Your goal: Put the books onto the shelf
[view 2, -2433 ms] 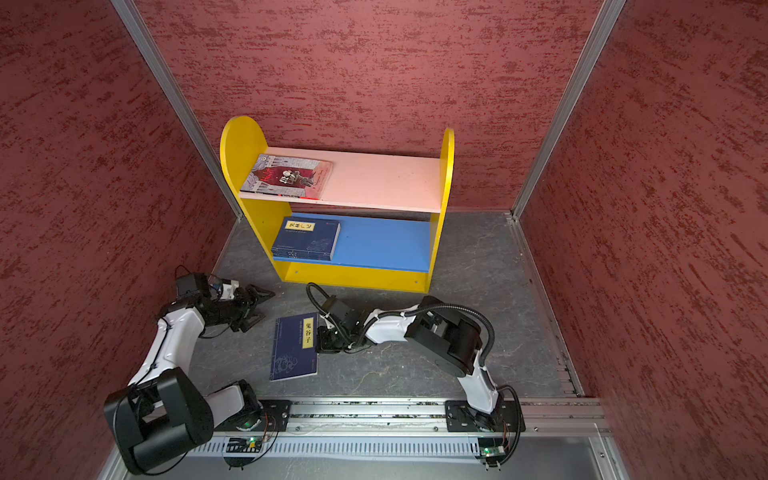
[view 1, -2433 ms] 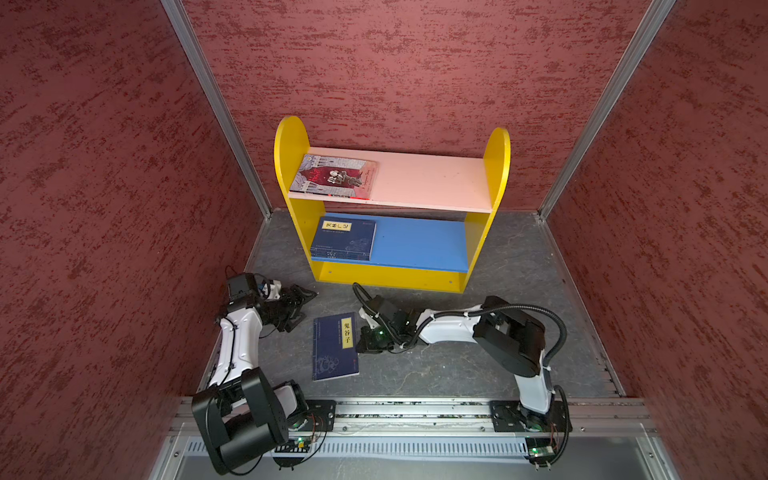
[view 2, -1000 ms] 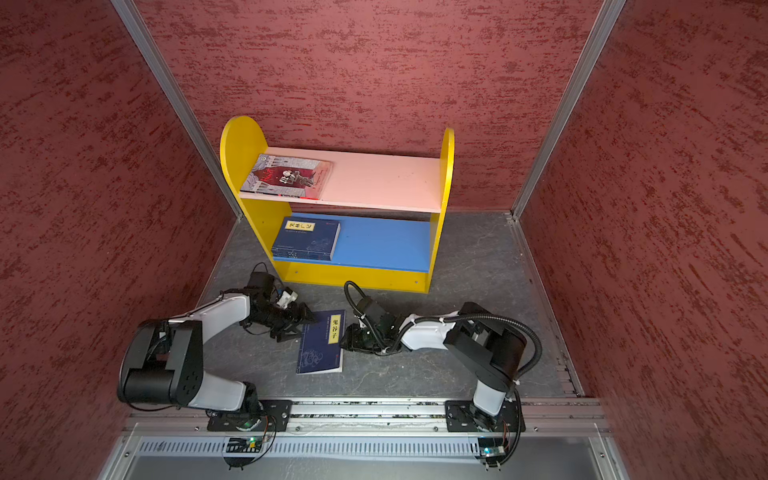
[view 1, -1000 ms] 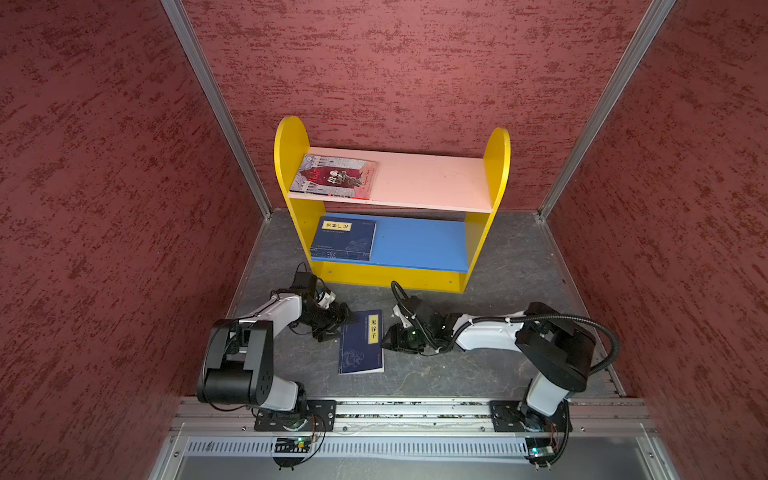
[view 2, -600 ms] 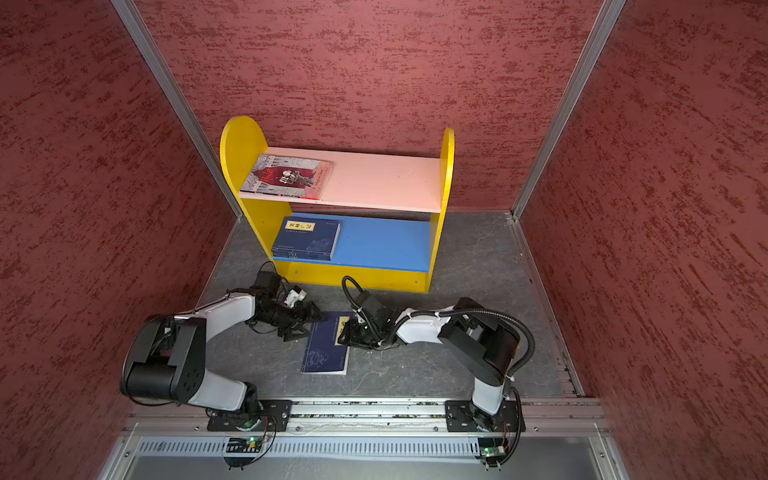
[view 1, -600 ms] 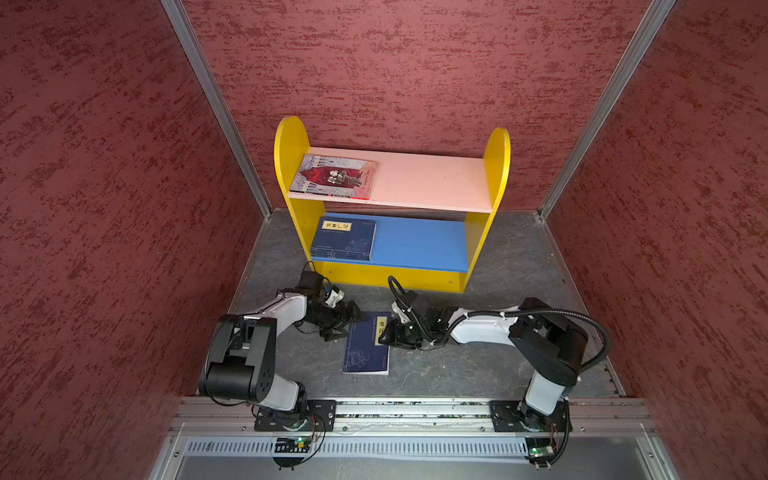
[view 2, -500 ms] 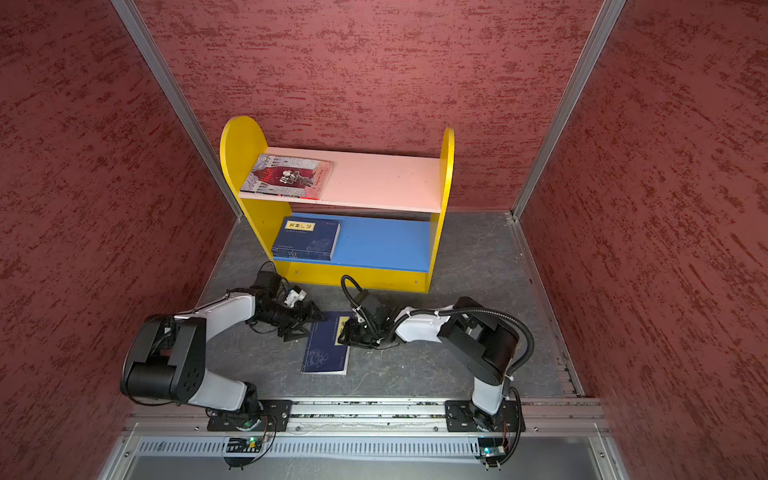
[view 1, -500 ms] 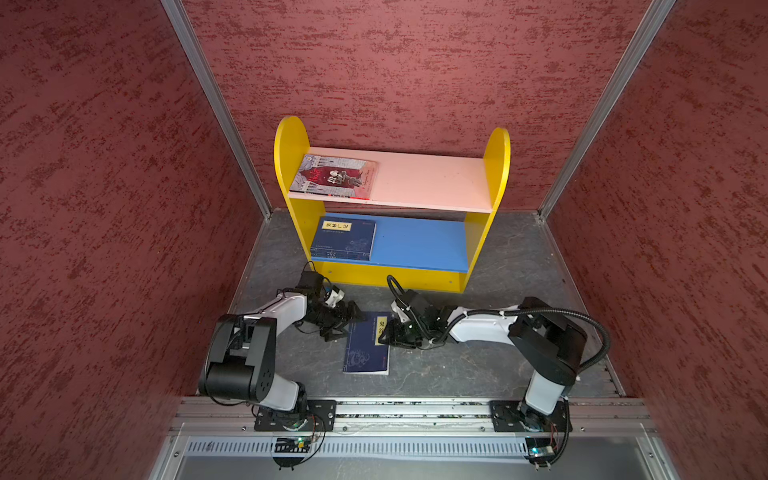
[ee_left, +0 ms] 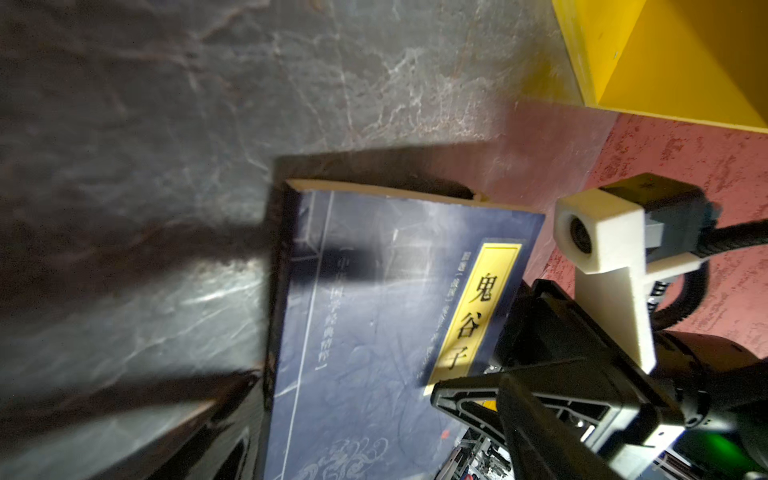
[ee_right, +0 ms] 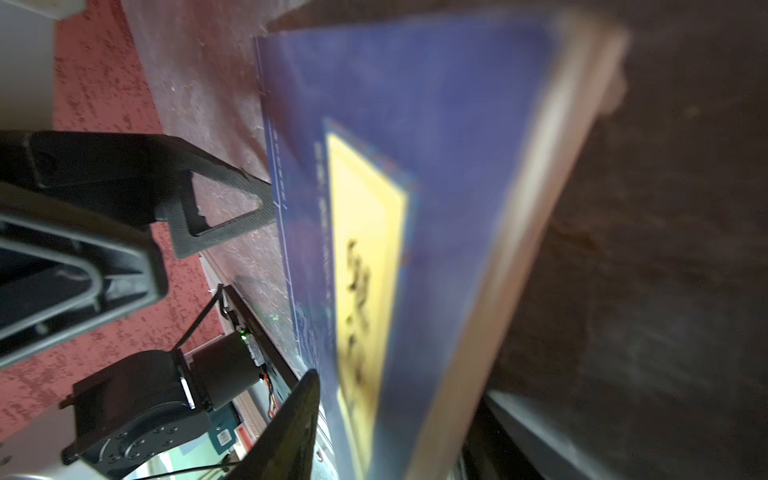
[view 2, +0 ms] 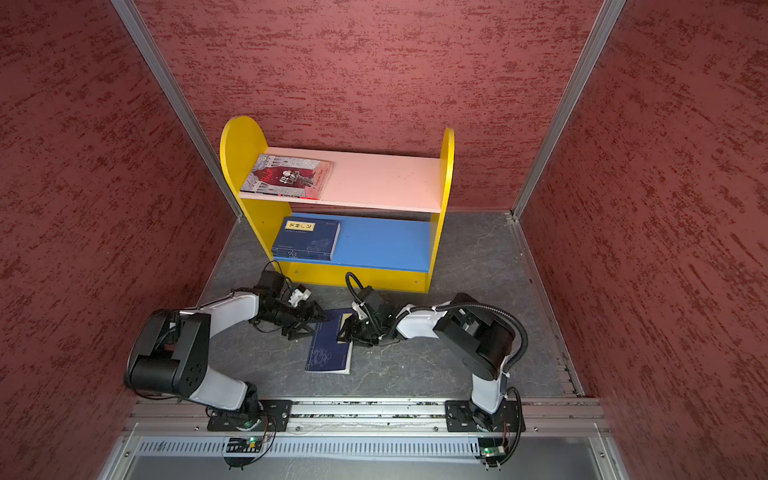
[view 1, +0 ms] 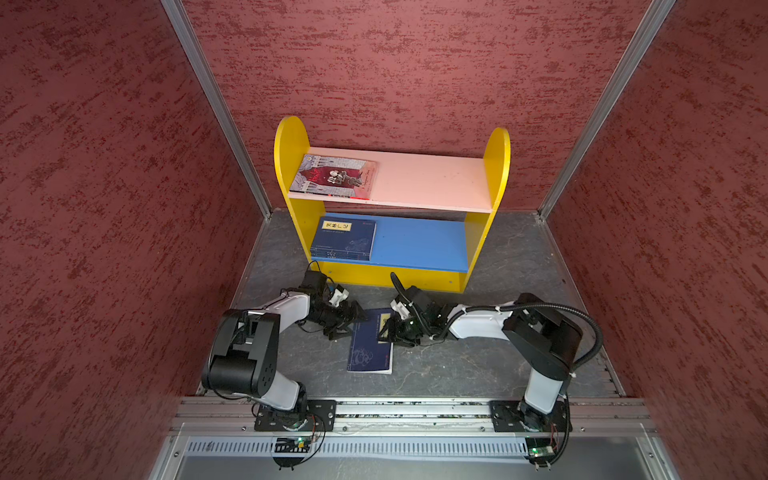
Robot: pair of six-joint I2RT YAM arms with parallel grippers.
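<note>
The left gripper (view 1: pixel 351 326) has swung in, fingers spread wide, just beside one navy, yellow-labelled book (view 1: pixel 370 353) on the floor at the right gripper (view 1: pixel 388 332) fingers.

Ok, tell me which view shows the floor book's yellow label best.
Left wrist: the label on the book is sharp, its characters readable. Right wrist shows it blurred. In both top views it is tiny and partly hidden by the right tool.
</note>
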